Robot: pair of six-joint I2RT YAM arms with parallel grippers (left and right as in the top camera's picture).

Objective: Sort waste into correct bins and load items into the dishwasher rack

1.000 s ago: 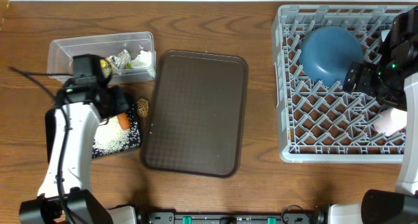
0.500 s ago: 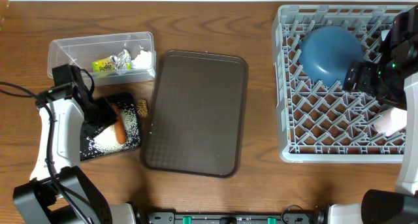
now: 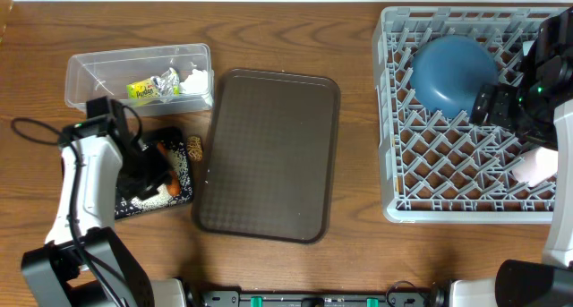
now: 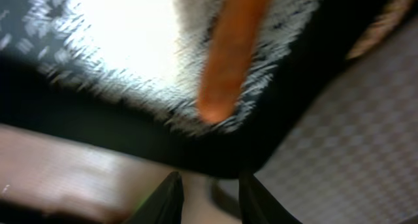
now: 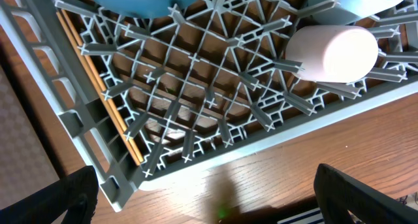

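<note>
Orange stick (image 4: 232, 54) on black tray (image 3: 124, 205) points its blunt tip at left jaws, grip unclear; right jaws gape; only right wrist shows chopsticks (image 5: 104, 87).

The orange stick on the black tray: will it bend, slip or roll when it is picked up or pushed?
The orange stick looks straight and smooth, so it is probably stiff and perhaps slippery. Being round, it could roll if pushed sideways, though the rice under it may slow that.

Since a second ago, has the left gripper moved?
Yes: left gripper moved away from the clear tub, nearer the front edge of the black tray.
</note>
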